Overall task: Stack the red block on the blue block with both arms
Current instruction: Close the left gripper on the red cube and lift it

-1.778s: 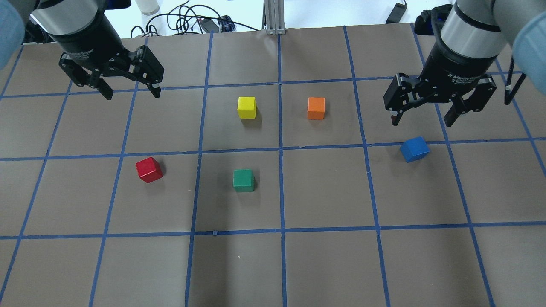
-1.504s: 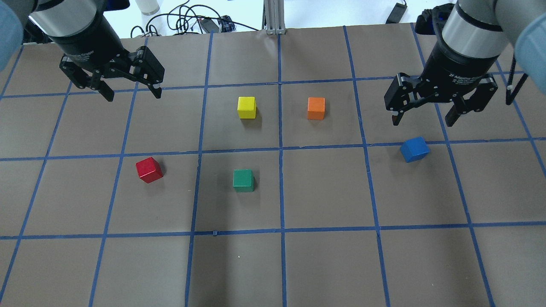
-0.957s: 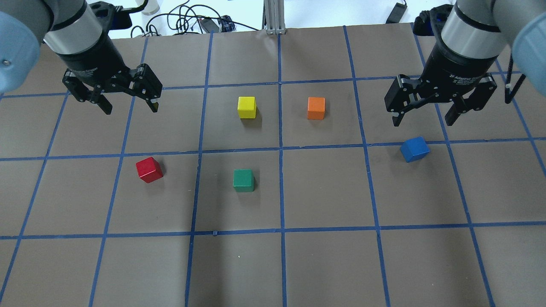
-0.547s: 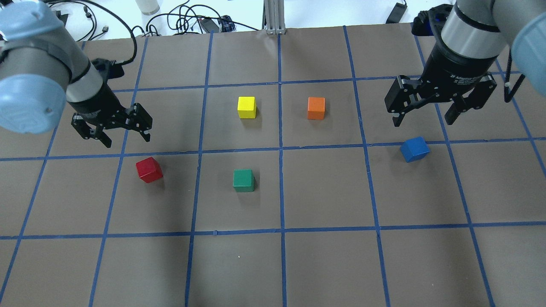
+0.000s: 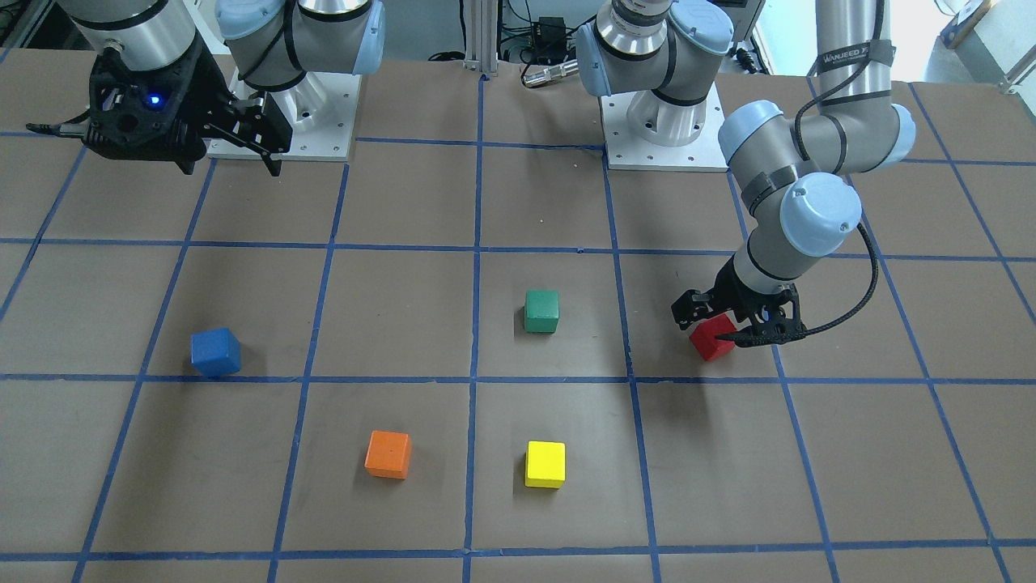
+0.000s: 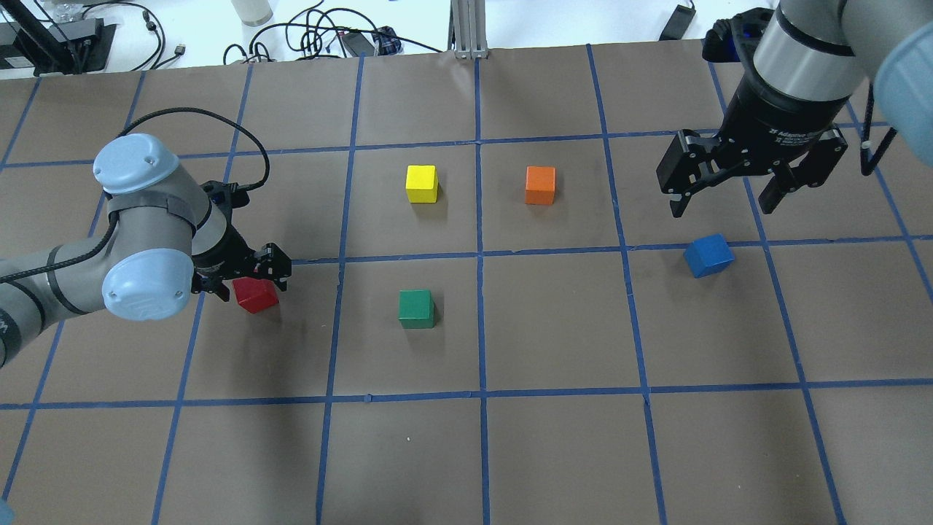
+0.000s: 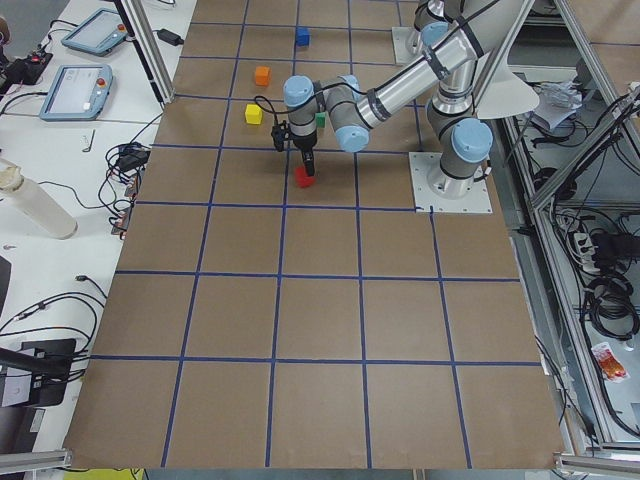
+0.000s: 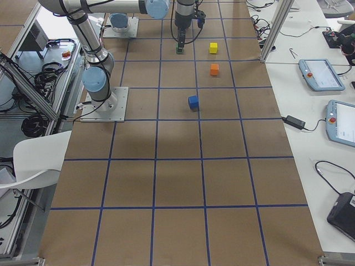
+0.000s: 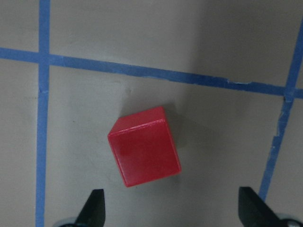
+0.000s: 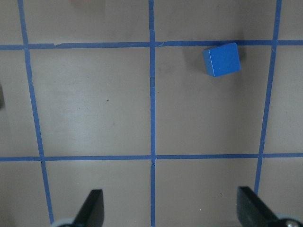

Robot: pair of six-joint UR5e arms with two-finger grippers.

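The red block (image 6: 256, 297) sits on the brown table left of centre, and shows in the front view (image 5: 712, 340) and the left wrist view (image 9: 144, 146). My left gripper (image 6: 248, 282) is open and low right over it, its fingertips (image 9: 94, 209) apart on either side, holding nothing. The blue block (image 6: 708, 255) lies turned a little on the right, and shows in the right wrist view (image 10: 221, 59). My right gripper (image 6: 725, 204) is open and empty, hanging high behind the blue block.
A green block (image 6: 416, 308) stands right of the red one. A yellow block (image 6: 422, 183) and an orange block (image 6: 540, 184) stand further back near the middle. Blue tape lines grid the table (image 6: 554, 452). Cables lie beyond the far edge.
My left arm has swung forward and down from the back left until its open gripper is over the red block. The right gripper and all blocks have stayed put.
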